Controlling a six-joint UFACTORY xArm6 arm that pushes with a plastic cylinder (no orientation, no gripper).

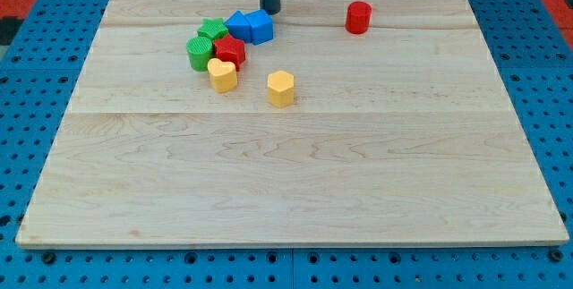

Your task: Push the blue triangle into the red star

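Tip: my tip (269, 11) sits just above the blue cube (239, 26), near the table (313, 182) top edge.
Gripper: none fitted, nothing held.
Red star: the red star (229, 51) lies just below the blue triangle.

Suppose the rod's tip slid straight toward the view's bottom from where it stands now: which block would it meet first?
Most likely the blue blocks: my tip sits just above them, near their right end. They appear to be two blue pieces touching. Depth is unclear, so the tip might only graze their right edge, with the yellow block next.
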